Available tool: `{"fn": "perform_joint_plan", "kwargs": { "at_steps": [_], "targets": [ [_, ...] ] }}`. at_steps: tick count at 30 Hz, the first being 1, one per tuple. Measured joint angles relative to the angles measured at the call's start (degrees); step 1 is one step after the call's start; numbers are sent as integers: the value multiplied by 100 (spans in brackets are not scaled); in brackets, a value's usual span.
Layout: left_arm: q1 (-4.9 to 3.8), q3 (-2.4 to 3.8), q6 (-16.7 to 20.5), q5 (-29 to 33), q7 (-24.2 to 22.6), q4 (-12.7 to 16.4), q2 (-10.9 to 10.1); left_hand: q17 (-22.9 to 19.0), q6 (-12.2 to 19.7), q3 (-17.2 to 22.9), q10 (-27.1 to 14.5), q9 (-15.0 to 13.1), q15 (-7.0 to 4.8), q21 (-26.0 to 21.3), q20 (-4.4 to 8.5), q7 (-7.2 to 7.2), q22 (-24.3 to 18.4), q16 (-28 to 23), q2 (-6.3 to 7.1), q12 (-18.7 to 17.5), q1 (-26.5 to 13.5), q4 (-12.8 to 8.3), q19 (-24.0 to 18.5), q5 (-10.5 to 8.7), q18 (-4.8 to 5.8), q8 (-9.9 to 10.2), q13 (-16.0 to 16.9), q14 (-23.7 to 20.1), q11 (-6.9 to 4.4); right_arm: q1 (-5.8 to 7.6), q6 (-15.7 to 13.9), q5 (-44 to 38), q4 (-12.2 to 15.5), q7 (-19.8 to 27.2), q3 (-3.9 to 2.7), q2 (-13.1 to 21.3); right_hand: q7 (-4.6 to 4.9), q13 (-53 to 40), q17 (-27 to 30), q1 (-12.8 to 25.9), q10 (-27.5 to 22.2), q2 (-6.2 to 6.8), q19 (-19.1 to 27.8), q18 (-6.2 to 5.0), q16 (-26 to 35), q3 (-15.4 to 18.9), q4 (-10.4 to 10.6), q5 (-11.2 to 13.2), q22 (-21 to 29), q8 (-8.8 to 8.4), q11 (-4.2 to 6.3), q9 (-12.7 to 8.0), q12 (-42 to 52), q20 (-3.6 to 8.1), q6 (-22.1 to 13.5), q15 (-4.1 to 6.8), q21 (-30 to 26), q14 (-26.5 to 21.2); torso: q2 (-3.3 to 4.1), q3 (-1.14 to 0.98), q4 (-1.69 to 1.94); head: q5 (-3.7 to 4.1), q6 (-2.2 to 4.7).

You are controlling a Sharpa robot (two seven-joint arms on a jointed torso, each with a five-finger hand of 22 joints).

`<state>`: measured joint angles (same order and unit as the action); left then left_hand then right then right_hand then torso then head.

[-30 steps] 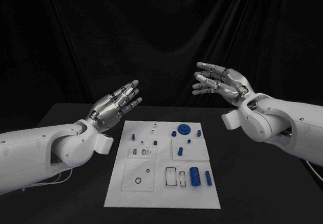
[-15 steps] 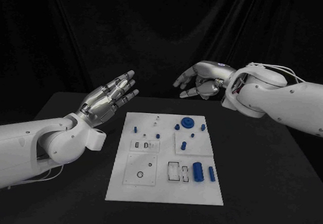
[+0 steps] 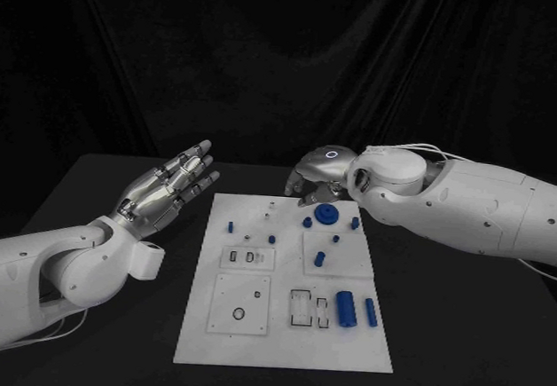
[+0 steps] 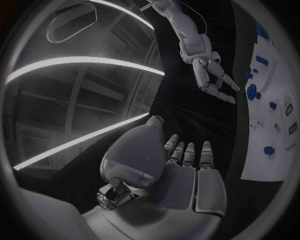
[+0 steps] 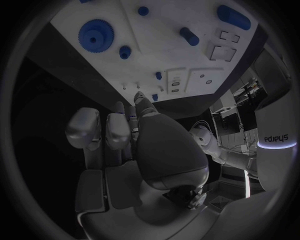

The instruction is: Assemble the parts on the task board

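- The task board is lying flat in the middle of the black table, long side running away from the robot.
- The right hand is hovering over the far end of the board with its fingers pointing down. They're loosely apart and there's nothing in them as far as I can see. The fingertips are still some way above the board and I don't think they're touching it, though the head view is pretty dark around there, so take that with a grain of salt.
- Near those fingertips is the big blue gear, flat on the board. The right wrist view shows it nicely, with a smaller round blue piece just beside it.
- The left hand is up in the air off the left side of the board, palm flat, fingers straight and a little apart, holding nothing. It's well clear of every part.
- At the near right end of the board there's a fat blue cylinder lying on its side, with a thinner blue pin beside it.
- A few small blue pegs are standing around the middle and far part of the board.
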<state>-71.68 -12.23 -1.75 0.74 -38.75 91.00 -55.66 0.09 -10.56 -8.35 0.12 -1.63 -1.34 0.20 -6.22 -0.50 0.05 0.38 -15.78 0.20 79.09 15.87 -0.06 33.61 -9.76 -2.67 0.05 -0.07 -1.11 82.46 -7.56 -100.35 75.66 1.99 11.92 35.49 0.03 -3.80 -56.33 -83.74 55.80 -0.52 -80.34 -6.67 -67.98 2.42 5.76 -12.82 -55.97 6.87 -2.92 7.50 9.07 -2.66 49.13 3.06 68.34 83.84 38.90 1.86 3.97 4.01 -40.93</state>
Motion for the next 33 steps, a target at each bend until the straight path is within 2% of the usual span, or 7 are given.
{"fn": "perform_joint_plan", "kwargs": {
  "at_steps": [8, 11, 17, 20, 25, 29, 33],
  "targets": [
    [0, -1, -46, -4, 0, 53, -7, 1, 0, 17, 0, 0, 0, 0, 0, 0, 0, 0, 3, 0, 43, -16, 0, 22, 0, 0, 1, 0, 0, -230, 203, -284, -229, -120, 0, -133, 12, 1, -416, -169, -1, 73, 54, 0, -314, -241, -155, -46, -355, -68, -1, 25, -178, -14, 53, 0, 256, 0, 34, 29, 57, -16, -60],
    [0, -1, -69, -5, 0, 80, -7, 0, 0, 16, 0, 1, 0, 0, -1, 0, 1, 0, 3, 0, 43, -16, 0, 43, 0, 0, 2, 0, 0, -295, 239, -330, -301, -126, -1, -135, 12, 1, -485, -158, -1, 85, 84, 0, -350, -275, -133, 158, -437, -78, -1, 39, -221, -40, 52, 0, 304, 0, 19, 29, 63, -16, -80],
    [0, 1, -120, -8, -1, 89, -9, -3, 2, 57, -23, 1, 67, 0, -1, 42, 1, 0, 6, 0, 99, -56, 1, 86, 0, 0, 2, -3, 21, -413, 267, -394, -384, -123, -1, -119, -9, -9, -537, 153, -123, 302, 124, -1, -396, -251, 97, 670, -549, -135, 7, 56, -363, -41, 73, 0, 370, 0, -26, 32, 64, -21, -135],
    [0, 1, -146, -9, -1, 86, 2, -4, 2, 56, -23, 1, 96, 0, -1, 42, 1, 0, 6, 0, 99, -56, 1, 101, 0, 0, 3, 10, 22, -438, 256, -413, -386, -119, -1, -63, -57, -6, -571, 125, -288, 356, 164, -1, -439, -388, 104, 400, -596, -217, -7, 38, -480, -40, 25, 0, 370, 0, -52, 38, 54, -41, -176],
    [0, 1, -188, -11, -1, 72, 14, -4, 2, 72, -23, 1, 96, 0, -2, 42, 2, 0, -16, 0, 121, -71, 2, 101, 1, 0, 3, 10, 22, -449, 214, -432, -416, -118, -1, -7, -49, -6, -600, 119, -312, 362, 164, -1, -461, -430, 128, 260, -629, -217, -23, 34, -480, -40, 32, 0, 393, 0, -81, 42, 46, -41, -237],
    [0, 1, -217, -11, -2, 54, 14, -4, 2, 72, -3, 1, 137, 0, -45, 42, 2, 0, -16, 0, 121, -71, 2, 101, 1, 0, 4, 10, 42, -457, 190, -440, -449, -117, -3, -8, -40, -12, -600, 119, -312, 362, 164, -2, -461, -458, 127, 194, -633, -217, -23, 34, -480, -40, 41, 0, 393, 0, -88, 44, 43, -37, -250],
    [0, 1, -248, -12, -2, 34, 17, -3, -37, 96, -3, 1, 137, 0, -81, 81, 2, 0, -16, 0, 121, -95, 9, 122, 1, 0, 4, 10, 42, -472, 175, -444, -493, -114, -3, -11, -31, -16, -593, 80, -312, 401, 206, -2, -461, -554, 63, -99, -643, -217, -23, 48, -480, -40, 114, 0, 393, 0, -91, 49, 49, -28, -258]
  ]
}}
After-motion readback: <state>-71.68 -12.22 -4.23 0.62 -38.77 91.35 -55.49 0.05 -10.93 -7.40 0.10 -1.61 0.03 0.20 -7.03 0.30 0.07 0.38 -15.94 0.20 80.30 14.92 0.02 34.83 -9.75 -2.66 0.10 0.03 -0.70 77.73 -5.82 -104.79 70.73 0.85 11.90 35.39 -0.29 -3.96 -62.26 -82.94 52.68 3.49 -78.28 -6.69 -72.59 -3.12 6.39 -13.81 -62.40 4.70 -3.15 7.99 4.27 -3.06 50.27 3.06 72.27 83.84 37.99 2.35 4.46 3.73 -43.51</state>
